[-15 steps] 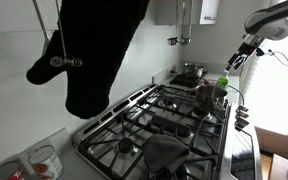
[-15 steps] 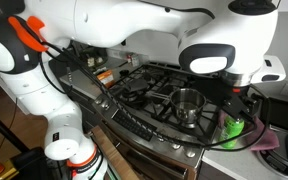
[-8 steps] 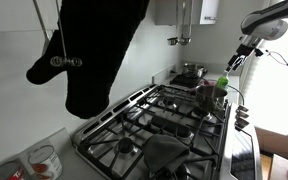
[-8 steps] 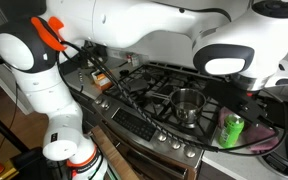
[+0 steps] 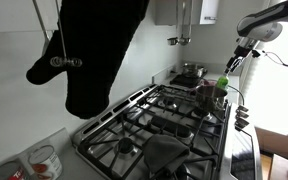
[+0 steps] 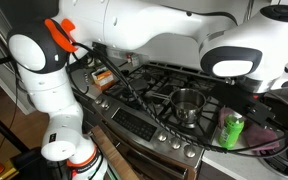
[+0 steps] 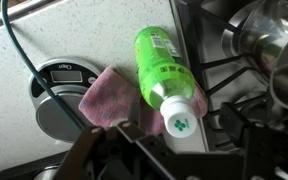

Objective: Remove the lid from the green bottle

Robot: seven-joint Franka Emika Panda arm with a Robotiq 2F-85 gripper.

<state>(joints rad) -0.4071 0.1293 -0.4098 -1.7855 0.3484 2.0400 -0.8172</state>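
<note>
The green bottle (image 7: pixel 158 58) stands upright with a white lid (image 7: pixel 179 118) at the edge of the stove, seen from above in the wrist view. It also shows in both exterior views (image 5: pixel 222 87) (image 6: pixel 231 129). My gripper (image 7: pixel 174 160) hangs above the bottle, right down at the lid, with its two dark fingers starting to close on either side and the lid between them. In an exterior view the gripper (image 5: pixel 233 59) is above and slightly behind the bottle.
A steel pot (image 6: pixel 187 104) sits on the gas hob (image 5: pixel 164 120) near the bottle. A pink cloth (image 7: pixel 108 98) and a round grey device (image 7: pixel 56 95) lie on the counter beside the bottle. A black oven glove (image 5: pixel 94 45) hangs in front of the camera.
The arm has moved down toward the bottle over the last second, and the gripper still covers the top of the bottle in the exterior view. The bottle has not moved.
</note>
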